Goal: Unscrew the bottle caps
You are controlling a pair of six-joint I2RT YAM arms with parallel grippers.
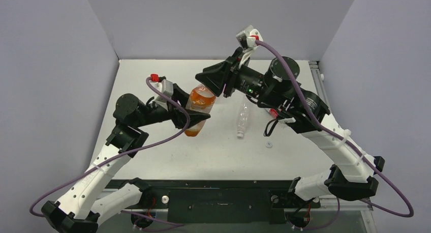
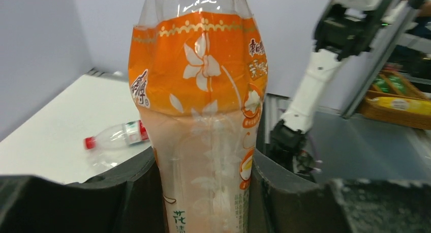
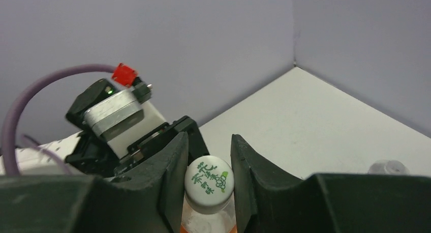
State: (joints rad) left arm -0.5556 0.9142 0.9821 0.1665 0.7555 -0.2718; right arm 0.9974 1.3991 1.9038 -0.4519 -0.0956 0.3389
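An orange-labelled bottle [image 1: 199,107] is held up above the table, my left gripper [image 1: 193,115] shut on its lower body. In the left wrist view the bottle [image 2: 203,106] fills the gap between the dark fingers [image 2: 127,192]. Its whitish bottle cap [image 3: 209,183], printed in green, sits between the fingers of my right gripper [image 3: 209,184], which is shut on it. From above, the right gripper [image 1: 207,85] covers that cap. A clear bottle [image 2: 119,135] with a red cap [image 2: 90,142] lies on the table. A loose whitish cap [image 1: 269,145] lies near it.
The clear bottle [image 1: 243,119] lies lengthwise just right of the held bottle, under the right arm. Grey walls close the table at the left, back and right. A shelf with coloured goods [image 2: 401,98] shows beyond the table's edge.
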